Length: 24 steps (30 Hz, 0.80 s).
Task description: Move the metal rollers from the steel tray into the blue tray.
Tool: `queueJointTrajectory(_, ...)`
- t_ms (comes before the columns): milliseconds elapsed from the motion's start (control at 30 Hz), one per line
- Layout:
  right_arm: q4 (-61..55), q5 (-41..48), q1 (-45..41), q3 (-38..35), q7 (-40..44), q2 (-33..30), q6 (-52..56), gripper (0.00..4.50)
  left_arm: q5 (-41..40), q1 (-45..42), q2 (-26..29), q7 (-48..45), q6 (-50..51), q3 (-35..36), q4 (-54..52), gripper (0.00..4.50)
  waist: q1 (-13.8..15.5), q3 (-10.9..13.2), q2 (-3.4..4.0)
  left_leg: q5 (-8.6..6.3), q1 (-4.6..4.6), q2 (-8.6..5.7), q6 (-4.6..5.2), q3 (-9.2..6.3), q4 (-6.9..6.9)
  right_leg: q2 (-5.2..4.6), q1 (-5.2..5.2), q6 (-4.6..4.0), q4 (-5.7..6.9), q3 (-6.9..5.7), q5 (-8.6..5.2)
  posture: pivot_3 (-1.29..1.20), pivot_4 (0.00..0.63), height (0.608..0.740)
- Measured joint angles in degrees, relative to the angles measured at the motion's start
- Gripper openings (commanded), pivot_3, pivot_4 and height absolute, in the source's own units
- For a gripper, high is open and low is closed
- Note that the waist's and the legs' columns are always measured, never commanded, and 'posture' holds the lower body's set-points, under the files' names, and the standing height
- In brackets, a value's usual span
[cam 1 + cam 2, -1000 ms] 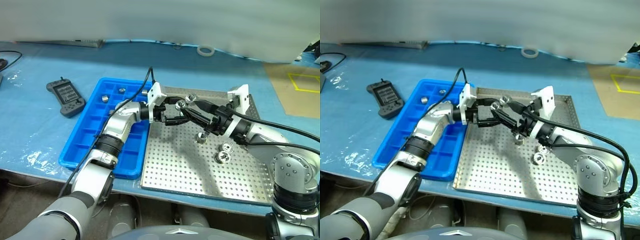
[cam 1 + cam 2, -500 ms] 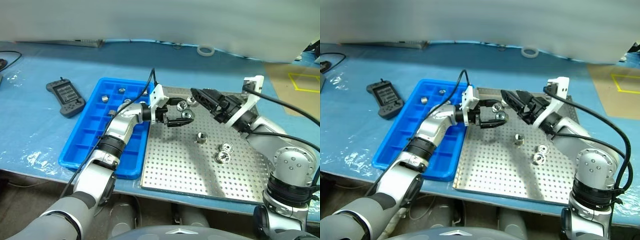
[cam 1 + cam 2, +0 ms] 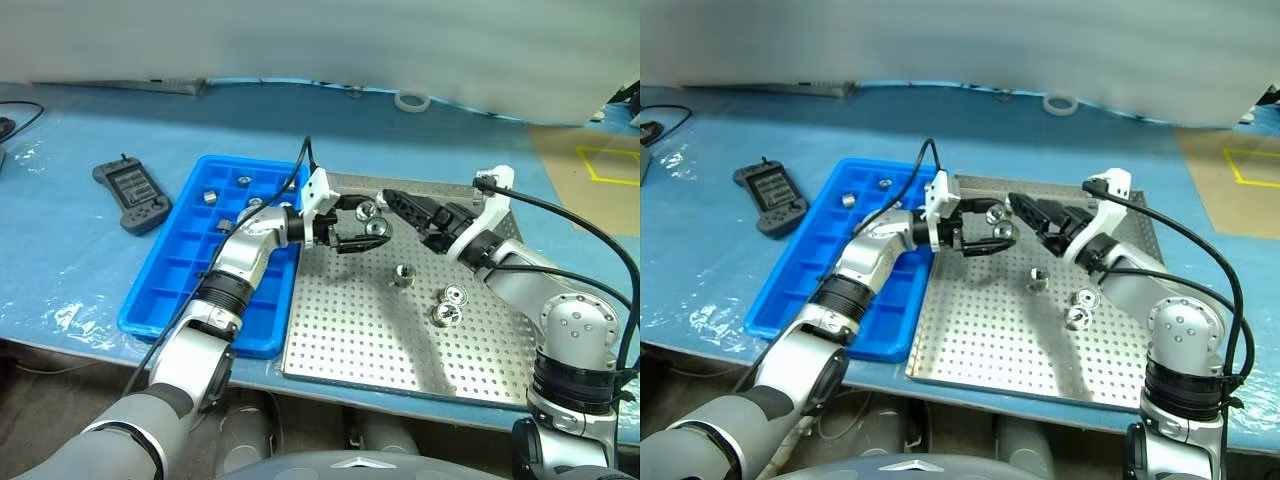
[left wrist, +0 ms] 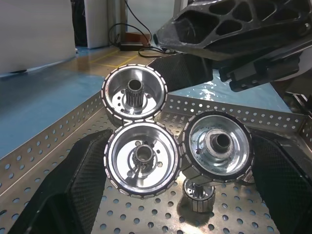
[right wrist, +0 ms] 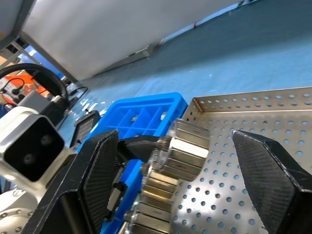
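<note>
Metal rollers appear in 3 places: in the blue tray (image 3: 170, 290), in the left gripper (image 3: 357, 229), and on the steel tray (image 3: 350, 340).

Handheld controller (image 3: 130, 195): lies on the pale blue table sheet (image 3: 60, 250), at 9 o'clock of the blue tray and apart from it.

Blue tray: its long side lies just beside the steel tray's 9 o'clock rim. Small rollers sit in compartments near its 12 o'clock end, e.g. (image 3: 210, 196) and (image 3: 243, 181).

Left gripper: reaches over the steel tray's 11 o'clock corner, above the perforated floor. Its fingers (image 4: 73, 195) stand wide and pinch 2 rollers side by side, (image 4: 141, 165) and (image 4: 218, 146), bores toward the wrist camera. A 3rd roller (image 4: 135, 92) sits against that pair; what bears it cannot be told.

Loose rollers on the steel tray: 1 near the centre (image 3: 402, 273); 2 more at 3 o'clock of it, (image 3: 455, 295) and (image 3: 443, 314), just beside each other.

Right gripper (image 3: 397, 203): hangs over the steel tray's 12 o'clock rim, pointing toward the left gripper and near it. Its fingers (image 5: 97, 170) are spread, with rollers at the left gripper between them.

White tape ring (image 3: 407, 101): on the sheet, well beyond the steel tray at 12 o'clock.
</note>
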Motion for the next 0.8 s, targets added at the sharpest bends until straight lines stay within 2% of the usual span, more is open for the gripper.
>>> queueJointTrajectory(433, 0.2, -0.2, 0.0, 2.6, -1.8, 2.9, -0.7, 3.94, 0.0, 0.0, -0.6, -0.1, 0.0, 0.0, 0.0, 3.98, -0.1, 0.0, 0.00, -0.01, -0.01, 0.00, 0.01, 0.00, -0.03, 0.00, -0.02, 0.00, -0.01, 0.00, 0.00, -0.35, 0.150, 0.740)
queueJointTrajectory(533, 0.6, -0.4, 0.0, 2.6, -2.5, 3.0, -0.8, 3.35, 0.0, 0.0, -0.6, -0.2, 0.0, 0.0, 0.0, 3.98, -0.1, 0.0, 0.00, 0.01, -0.02, -0.01, -0.02, 0.00, -0.03, 0.00, -0.02, 0.00, -0.01, 0.00, 0.00, -0.35, 0.150, 0.740)
queueJointTrajectory(733, 1.0, -1.0, 0.0, 2.6, -3.1, 3.3, -1.7, 1.25, 0.0, 0.0, -0.6, -0.2, 0.0, 0.1, 0.1, 3.98, -0.1, 0.0, 0.00, 0.00, -0.02, 0.00, -0.01, 0.00, -0.05, 0.00, -0.03, 0.00, -0.02, 0.00, 0.00, -0.35, 0.150, 0.740)
queueJointTrajectory(800, 1.1, -1.0, 0.0, 2.6, -3.1, 3.3, -1.8, 1.19, 0.0, 0.0, -0.6, -0.2, 0.0, 0.1, 0.2, 3.98, -0.1, 0.0, 0.00, 0.00, -0.02, 0.00, -0.01, 0.00, -0.05, 0.00, -0.03, 0.00, -0.01, 0.00, 0.00, -0.35, 0.150, 0.740)
